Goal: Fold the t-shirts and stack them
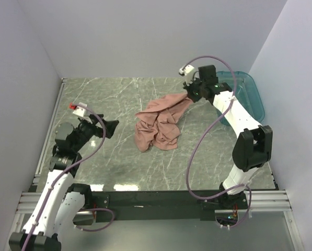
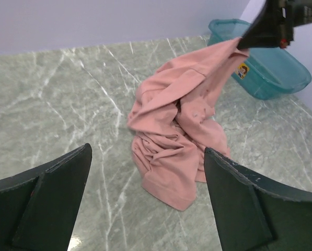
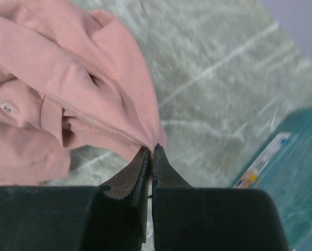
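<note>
The right gripper is clenched on a pinched edge of the t-shirt, the two dark fingers pressed flat together with only a thin fold of cloth caught at their tips. How much fabric lies between the pads cannot be seen, since it is hidden by the fingers themselves. From this grip a band of cloth is drawn up taut, while the rest is left slumped in a crumpled heap near the middle of the table. The garment is a dusty salmon-pink knit with a fine ribbed weave and a stitched hem. It is so folded into itself that front, back and sleeves cannot be told apart. A small pale mark is glimpsed among the folds in the right wrist view, possibly a tag or part of a print.

The left gripper is held wide apart and grasps nothing; it is poised above the tabletop on the near-left side of the heap, apart from it, its fingers cut off by the frame's lower edge.

The table is surfaced in grey-green stone veined with white. A translucent teal bin bearing a small label is seen at the far right, partly hidden behind the right arm.
</note>
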{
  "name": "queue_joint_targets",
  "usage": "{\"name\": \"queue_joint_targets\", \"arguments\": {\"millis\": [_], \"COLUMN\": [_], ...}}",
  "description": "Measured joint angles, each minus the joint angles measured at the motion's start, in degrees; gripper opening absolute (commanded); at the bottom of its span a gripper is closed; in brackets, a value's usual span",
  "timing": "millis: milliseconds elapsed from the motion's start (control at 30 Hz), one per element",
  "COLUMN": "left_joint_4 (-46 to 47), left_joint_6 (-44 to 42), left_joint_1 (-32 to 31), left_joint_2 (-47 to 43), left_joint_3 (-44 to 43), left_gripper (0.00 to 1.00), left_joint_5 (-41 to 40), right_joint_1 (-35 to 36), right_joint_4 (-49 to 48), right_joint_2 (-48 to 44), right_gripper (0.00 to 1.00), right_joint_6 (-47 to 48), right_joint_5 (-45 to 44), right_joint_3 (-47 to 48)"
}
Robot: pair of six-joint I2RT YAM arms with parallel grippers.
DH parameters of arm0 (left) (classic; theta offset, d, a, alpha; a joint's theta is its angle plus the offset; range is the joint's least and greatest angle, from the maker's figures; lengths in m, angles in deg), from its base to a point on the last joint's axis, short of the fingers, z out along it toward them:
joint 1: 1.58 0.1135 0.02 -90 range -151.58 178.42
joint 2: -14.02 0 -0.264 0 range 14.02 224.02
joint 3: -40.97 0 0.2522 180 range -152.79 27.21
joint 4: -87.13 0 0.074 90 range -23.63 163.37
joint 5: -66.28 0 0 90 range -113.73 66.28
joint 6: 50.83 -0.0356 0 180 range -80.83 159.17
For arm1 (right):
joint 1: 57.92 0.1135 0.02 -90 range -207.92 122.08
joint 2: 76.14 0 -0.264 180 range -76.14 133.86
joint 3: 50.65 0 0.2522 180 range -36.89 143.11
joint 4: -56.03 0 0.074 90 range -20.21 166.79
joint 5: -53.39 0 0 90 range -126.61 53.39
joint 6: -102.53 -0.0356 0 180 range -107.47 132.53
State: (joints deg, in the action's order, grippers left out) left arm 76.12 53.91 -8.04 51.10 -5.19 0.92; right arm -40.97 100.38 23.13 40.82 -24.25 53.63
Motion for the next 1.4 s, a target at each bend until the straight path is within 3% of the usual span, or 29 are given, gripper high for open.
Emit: {"name": "queue_joint_targets", "arguments": {"millis": [200, 500, 767, 1167, 1400], "left_joint_4": [2.2, -1.4, -1.8, -4.4, -7.1], "left_joint_6": [4.6, 8.5, 8.7, 7.4, 5.1], "left_joint_1": [-1.0, -11.6, -19.7, -21.5, -22.1], "left_joint_2": [9.8, 30.8, 39.8, 46.4, 54.5], "left_joint_3": [-0.2, -8.0, -12.6, -17.8, -24.4], "left_gripper": [0.82, 0.85, 0.84, 0.81, 0.72], "left_joint_5": [0.5, -3.2, -9.6, -15.0, -15.5], "right_joint_1": [-6.3, -10.7, -15.1, -17.3, -18.1], "right_joint_4": [0.4, -0.8, -2.5, -3.0, -2.9], "right_joint_2": [-0.7, -0.6, -0.1, -0.1, -0.1], "right_gripper": [0.0, 0.0, 0.0, 0.0, 0.0], "right_joint_6": [-1.3, -3.1, -4.7, -5.6, -5.9], "right_joint_5": [2.6, 3.6, 1.8, 2.4, 3.7], "right_joint_3": [-6.4, -8.3, -9.6, -11.9, -11.9]}}
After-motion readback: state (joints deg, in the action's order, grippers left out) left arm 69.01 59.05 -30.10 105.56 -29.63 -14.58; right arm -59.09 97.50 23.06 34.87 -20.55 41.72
